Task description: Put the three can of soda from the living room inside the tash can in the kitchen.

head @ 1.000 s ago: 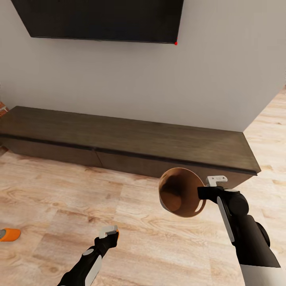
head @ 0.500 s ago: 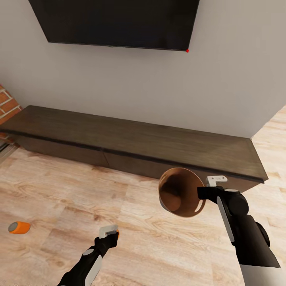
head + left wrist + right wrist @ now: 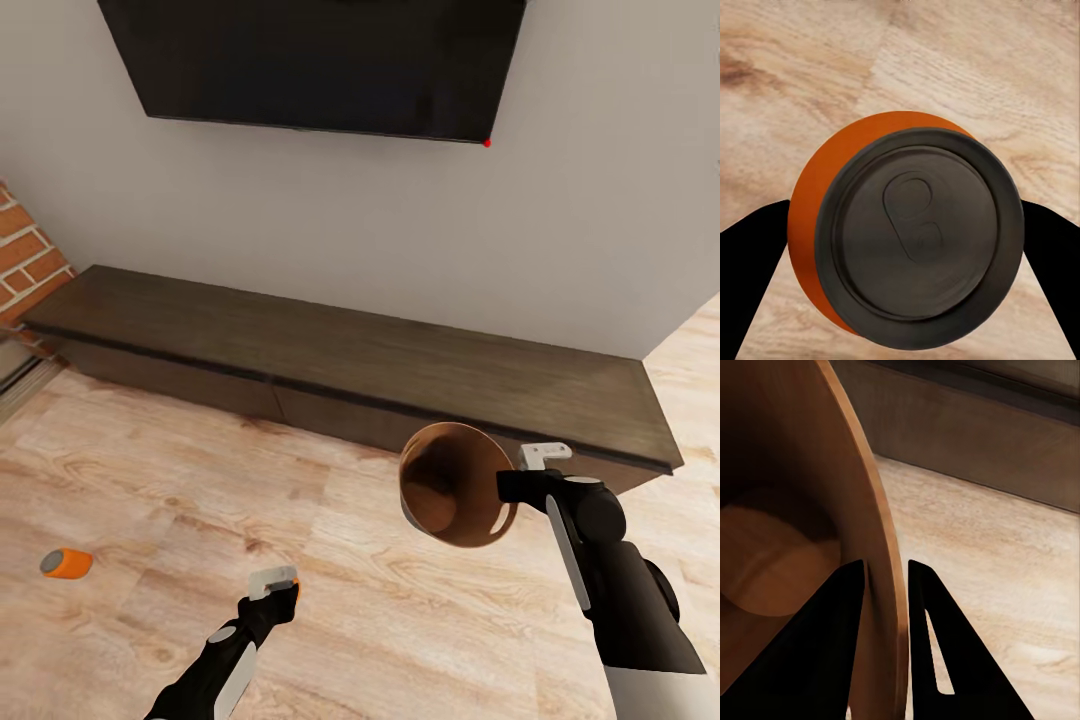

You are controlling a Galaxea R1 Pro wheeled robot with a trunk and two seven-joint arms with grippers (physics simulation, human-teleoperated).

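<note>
Trash can (image 3: 455,485): held off the floor at the right of the head view, tipped on its side so its copper-brown interior faces the camera. The right gripper (image 3: 522,478) is closed on its rim; in the right wrist view the two dark fingers (image 3: 832,645) pinch the can's wall (image 3: 866,547), one inside and one outside.

Soda can, held (image 3: 907,232): gripped by the left gripper (image 3: 280,588), low in the head view, where only an orange sliver shows beside the fingers. The left wrist view looks straight onto its dark grey end with the pull tab, orange body behind it, a dark finger (image 3: 754,270) pressed against each side. It hangs above the floor.

Soda can, loose (image 3: 66,563): lying on its side on the light wood floor (image 3: 350,600), far to the left, well apart from both grippers and from the trash can.

Surroundings: a long low dark-wood cabinet (image 3: 380,360) runs along the pale wall just beyond the trash can. A black TV (image 3: 320,60) hangs on the wall above it. Red brick (image 3: 25,255) shows at the left edge.
</note>
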